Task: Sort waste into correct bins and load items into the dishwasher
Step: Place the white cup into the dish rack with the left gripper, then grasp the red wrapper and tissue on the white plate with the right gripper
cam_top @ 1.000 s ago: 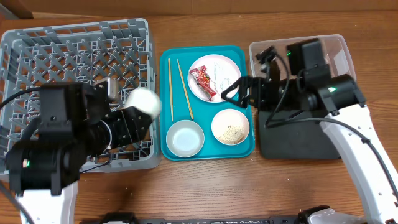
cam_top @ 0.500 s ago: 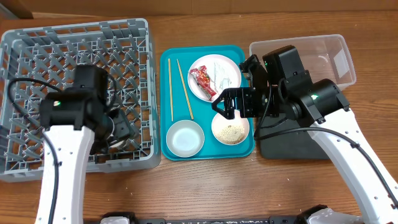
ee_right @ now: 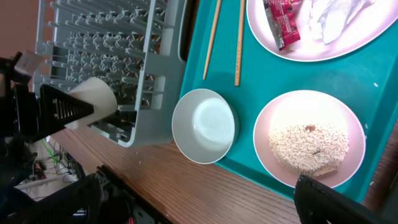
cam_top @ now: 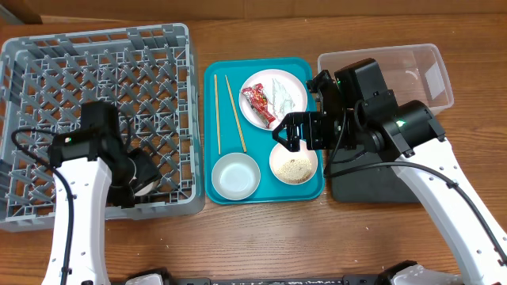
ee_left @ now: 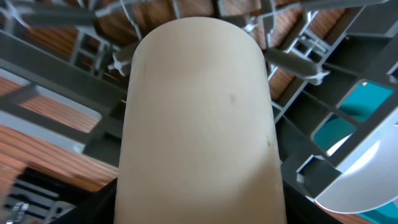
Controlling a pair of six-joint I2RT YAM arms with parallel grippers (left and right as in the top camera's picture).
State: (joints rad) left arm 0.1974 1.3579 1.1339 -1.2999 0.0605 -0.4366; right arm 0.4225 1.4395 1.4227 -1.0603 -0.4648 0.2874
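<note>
L gripper (cam_top: pixel 136 176) sits low in grey rack (cam_top: pixel 95 71), near its 5 o'clock corner, jaws clamped on 1 white cup (ee_left: pixel 199 118). Cup is inside the rack walls, lattice close behind it in wrist view. R gripper (cam_top: pixel 283 131) has jaws spread wide w/ nothing between, hovering over teal tray (cam_top: pixel 212 79) between plate and rice bowl. Tray is at 3 o'clock of rack. On the tray: white plate (cam_top: pixel 295 87) at 1 o'clock, carrying red wrapper (cam_top: pixel 257 101) and tissue (cam_top: pixel 283 95); 2 chopsticks (cam_top: pixel 234 112) along 9 o'clock side; empty bowl (cam_top: pixel 235 176) at 7 o'clock; rice bowl (cam_top: pixel 294 161) at 5 o'clock. Clear tub (cam_top: pixel 420 67) is at 3 o'clock of tray. Black tray (cam_top: pixel 372 186) is at tub's 6 o'clock, partly under R arm.
</note>
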